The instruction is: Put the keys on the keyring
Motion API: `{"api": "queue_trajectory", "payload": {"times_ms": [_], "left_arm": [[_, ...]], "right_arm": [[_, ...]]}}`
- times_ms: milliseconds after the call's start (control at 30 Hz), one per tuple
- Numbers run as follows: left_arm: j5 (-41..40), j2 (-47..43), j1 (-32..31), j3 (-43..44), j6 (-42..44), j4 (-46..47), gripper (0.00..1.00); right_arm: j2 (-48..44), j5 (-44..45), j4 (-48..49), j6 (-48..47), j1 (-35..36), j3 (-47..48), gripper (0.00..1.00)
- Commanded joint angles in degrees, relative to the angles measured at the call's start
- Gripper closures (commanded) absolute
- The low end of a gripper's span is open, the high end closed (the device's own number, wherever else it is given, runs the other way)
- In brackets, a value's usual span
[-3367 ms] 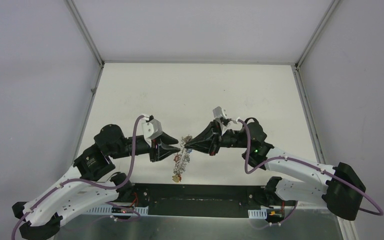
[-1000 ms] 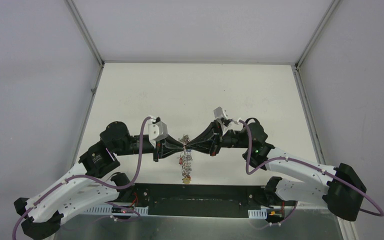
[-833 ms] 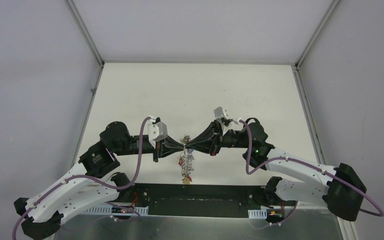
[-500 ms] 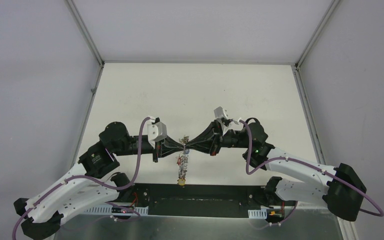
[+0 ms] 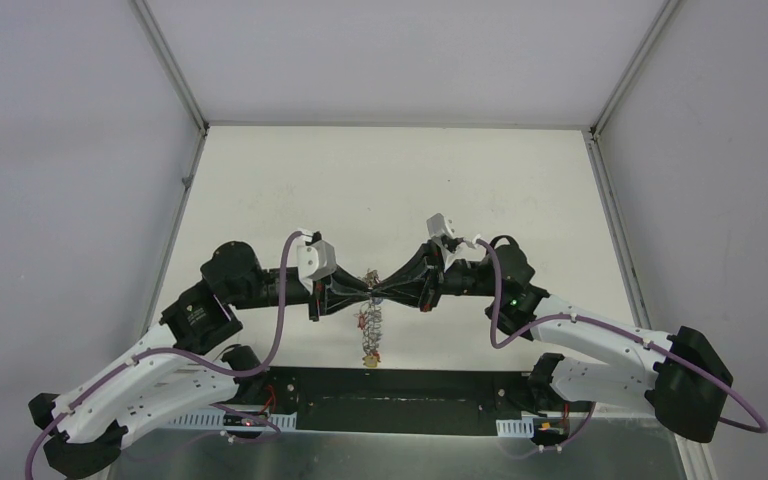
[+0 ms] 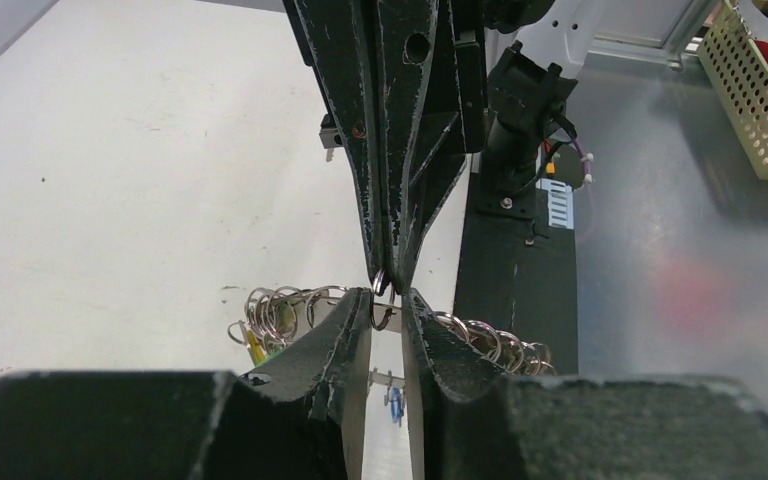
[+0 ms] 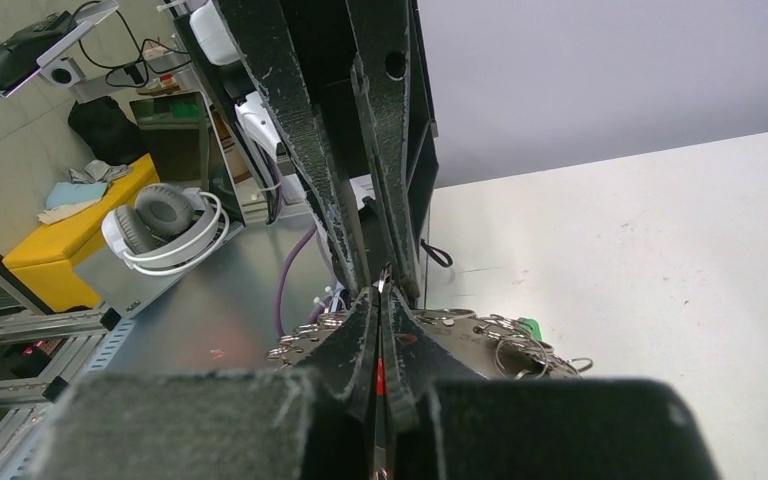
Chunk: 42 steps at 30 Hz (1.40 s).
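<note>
The keyring (image 5: 370, 335), a silver ring fringed with small rings and coloured tags, hangs just below where my two grippers meet tip to tip over the table's near middle. My left gripper (image 5: 365, 291) is slightly open at the keyring's band (image 6: 290, 305), which crosses its fingers (image 6: 345, 325). My right gripper (image 5: 381, 290) is shut on the red key (image 7: 380, 375), whose small split ring (image 6: 384, 290) sticks out of its tips and touches the band. The keyring also shows in the right wrist view (image 7: 465, 335). The black key is out of view.
The arms' black base plate (image 5: 400, 385) and a metal sheet (image 5: 410, 450) lie along the near edge. Grey walls enclose the white table (image 5: 400, 190). A beige basket (image 6: 760, 90) and headphones (image 7: 165, 225) lie off the table.
My left gripper has moved right with the keyring until its tips meet the right gripper's. The keyring now hangs straighter. In the last second it only swings slightly.
</note>
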Motion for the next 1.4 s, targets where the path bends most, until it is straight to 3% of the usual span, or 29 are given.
{"api": "queue_trajectory", "payload": {"times_ms": [0,200,300,533,900,1167,1367], "left_arm": [[0.9,0.7,-0.6,1.3,-0.2,2.6,0.83],[0.1,0.5,-0.6,1.8,0.3,0.0,0.68],[-1.3,-0.4,-0.6,2.1,1.3,-1.6,0.65],[-2.8,-2.6,-0.7,1.8,2.2,-3.7,0.73],[0.1,0.9,-0.6,2.8,1.6,-2.6,0.7],[0.7,1.3,-0.6,2.4,1.0,-0.6,0.79],[0.5,0.8,-0.7,1.8,0.2,0.7,0.93]], "right_arm": [[-2.0,0.3,4.0,-0.9,0.1,0.8,1.0],[-2.4,0.6,4.0,-1.0,0.1,0.8,1.0],[-2.3,0.7,3.9,-1.0,0.1,0.8,1.0],[-2.2,0.6,3.9,-1.0,0.1,1.0,1.0],[-1.8,0.5,3.9,-1.0,0.1,1.3,1.0],[-1.9,0.5,3.9,-0.9,0.1,1.0,1.0],[-1.8,0.3,3.9,-0.9,0.1,0.9,1.0]]}}
